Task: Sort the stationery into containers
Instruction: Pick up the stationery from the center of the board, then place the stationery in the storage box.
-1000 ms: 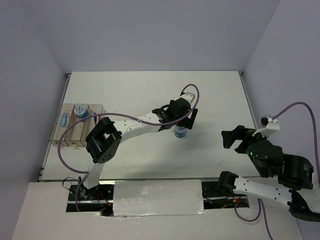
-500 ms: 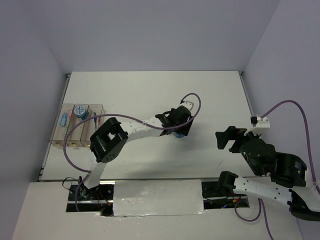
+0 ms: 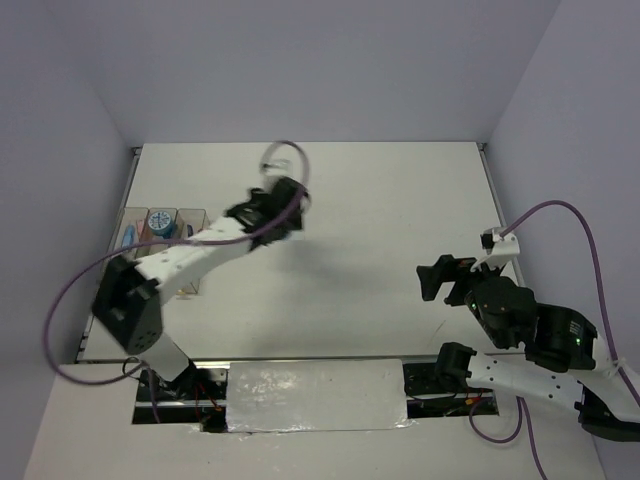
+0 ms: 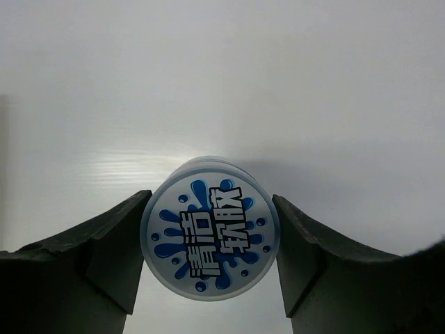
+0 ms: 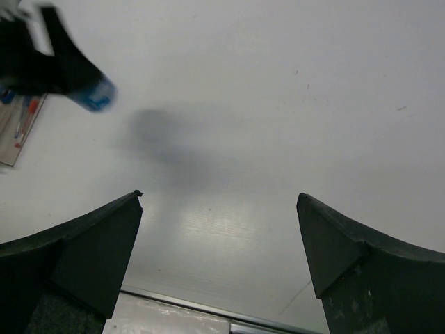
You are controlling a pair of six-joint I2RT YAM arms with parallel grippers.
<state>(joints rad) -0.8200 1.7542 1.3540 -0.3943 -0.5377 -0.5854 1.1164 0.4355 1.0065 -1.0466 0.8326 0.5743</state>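
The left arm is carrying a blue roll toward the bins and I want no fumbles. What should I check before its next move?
1. Blue roll held by the left gripper: ok, both fingers press its sides.
2. Roll off the table: ok, the right wrist view shows its shadow apart from it.
3. Left gripper above the bins: not ok, it is to their right.
4. Room beside the other roll in its bin: cannot tell.
5. Right gripper out of the path: ok, open, empty.

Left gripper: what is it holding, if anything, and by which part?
The left gripper holds a round blue roll with a patterned white top, its fingers pressed on opposite sides of the roll's curved wall.
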